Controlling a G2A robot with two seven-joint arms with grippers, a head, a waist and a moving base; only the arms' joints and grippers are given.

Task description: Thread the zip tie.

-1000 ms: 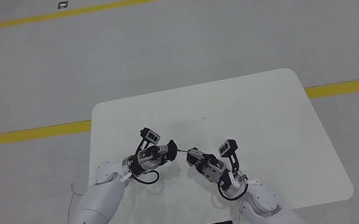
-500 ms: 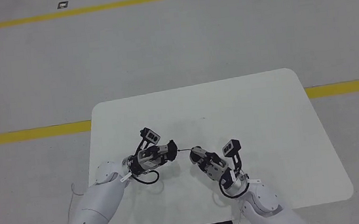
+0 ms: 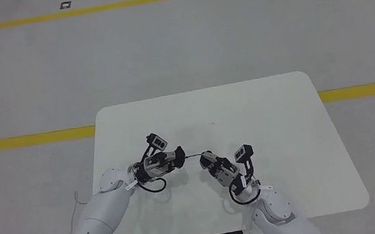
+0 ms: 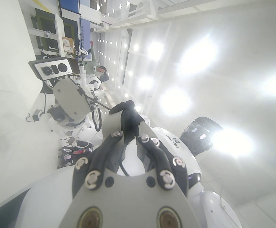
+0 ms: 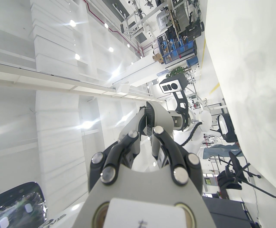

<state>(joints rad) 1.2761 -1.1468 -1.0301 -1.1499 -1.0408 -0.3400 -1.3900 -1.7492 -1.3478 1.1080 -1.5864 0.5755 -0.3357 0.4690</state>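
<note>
The black zip tie (image 3: 191,157) runs as a thin strand in the air between my two grippers, above the near part of the white table (image 3: 277,121). My left gripper (image 3: 178,155) is shut on its bunched black end (image 4: 129,121). From there a taut strand (image 4: 103,107) leads to the grey finger (image 4: 71,101) of the other gripper. My right gripper (image 3: 205,158) sits a short way to the right, its ribbed pads (image 5: 148,116) pressed together on the strand's far end. The tie itself is hidden between those pads in the right wrist view.
The table's surface is bare white with a rounded far right corner (image 3: 307,77). Yellow floor lines (image 3: 32,140) run beyond it. The left arm's wrist camera (image 5: 172,86) stands close behind my right fingers.
My right arm has shifted slightly to the right, away from the left gripper, and the strand between them looks a little longer. The left arm has kept still.
</note>
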